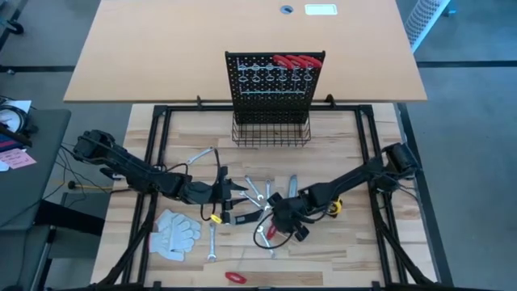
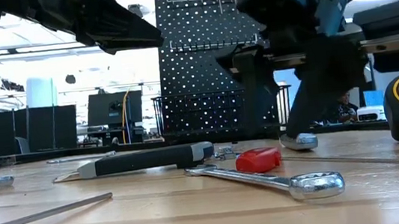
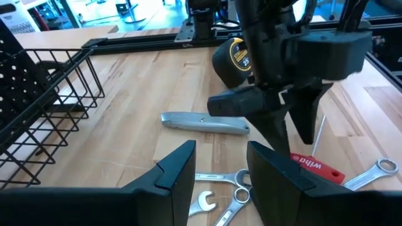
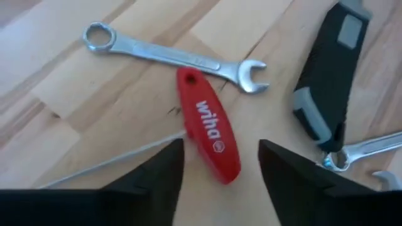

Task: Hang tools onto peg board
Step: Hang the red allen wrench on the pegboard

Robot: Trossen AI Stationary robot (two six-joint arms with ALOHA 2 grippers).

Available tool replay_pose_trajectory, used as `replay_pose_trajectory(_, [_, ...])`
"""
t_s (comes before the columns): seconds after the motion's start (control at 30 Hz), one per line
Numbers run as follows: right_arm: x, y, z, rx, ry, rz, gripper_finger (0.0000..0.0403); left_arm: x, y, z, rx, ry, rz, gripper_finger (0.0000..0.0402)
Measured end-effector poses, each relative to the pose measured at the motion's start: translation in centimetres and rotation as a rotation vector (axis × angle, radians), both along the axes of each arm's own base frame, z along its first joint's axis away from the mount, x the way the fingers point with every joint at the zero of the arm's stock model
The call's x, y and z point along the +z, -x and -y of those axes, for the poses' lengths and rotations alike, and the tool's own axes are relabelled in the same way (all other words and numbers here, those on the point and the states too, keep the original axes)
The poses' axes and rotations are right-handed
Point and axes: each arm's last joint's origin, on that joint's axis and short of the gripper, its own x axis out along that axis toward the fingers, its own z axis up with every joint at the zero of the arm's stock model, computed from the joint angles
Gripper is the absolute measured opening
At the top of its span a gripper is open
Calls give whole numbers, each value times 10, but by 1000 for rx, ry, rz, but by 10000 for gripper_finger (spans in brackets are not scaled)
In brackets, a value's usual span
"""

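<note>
The peg board [image 1: 275, 77] stands upright at the table's far middle, with red-handled tools [image 1: 299, 61] hanging at its top and a wire basket [image 1: 273, 133] at its base. Tools lie scattered at mid-table: a red-handled tool [image 4: 207, 132] with a thin shaft, a silver wrench [image 4: 169, 53], a black-grey knife [image 4: 326, 81], a grey utility knife [image 3: 204, 122] and a yellow-black tape measure [image 3: 235, 56]. My right gripper [image 4: 220, 163] is open and points steeply down, its fingers on either side of the red handle's near end. My left gripper [image 3: 220, 169] is open beside it, over the wrenches [image 3: 220, 201], holding nothing.
White gloves [image 1: 174, 234] lie near the front left. A small red item [image 1: 234, 276] sits at the front edge. More wrenches [image 1: 202, 155] lie left of centre. Black frame rails [image 1: 153, 162] run along the table's sides.
</note>
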Motion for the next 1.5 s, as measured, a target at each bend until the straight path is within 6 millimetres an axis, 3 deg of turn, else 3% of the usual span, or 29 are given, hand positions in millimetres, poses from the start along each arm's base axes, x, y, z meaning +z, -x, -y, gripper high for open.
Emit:
replay_pose_trajectory(0.2, [-14, 2, 1, 46, 14, -24, 254, 0, 0, 0, 3, 9, 2, 138])
replay_pose_trajectory(0.67, [-38, -10, 0, 121, -4, 12, 224, 0, 0, -1, 5, 9, 2, 138])
replay_pose_trajectory(0.83, [-38, -14, 7, 47, -74, -5, 194, 0, 0, -1, 6, 12, 1, 138])
replay_pose_trajectory(1.13, [-46, -8, 11, -111, -157, -80, 105, -1, 0, -1, 7, 12, -4, 138])
replay_pose_trajectory(1.33, [-36, -2, -6, -220, -105, -36, 104, -1, 0, -1, 8, 14, -7, 138])
replay_pose_trajectory(1.5, [-3, 18, -18, -329, 120, 84, 102, -1, 0, -1, 9, 17, -9, 138])
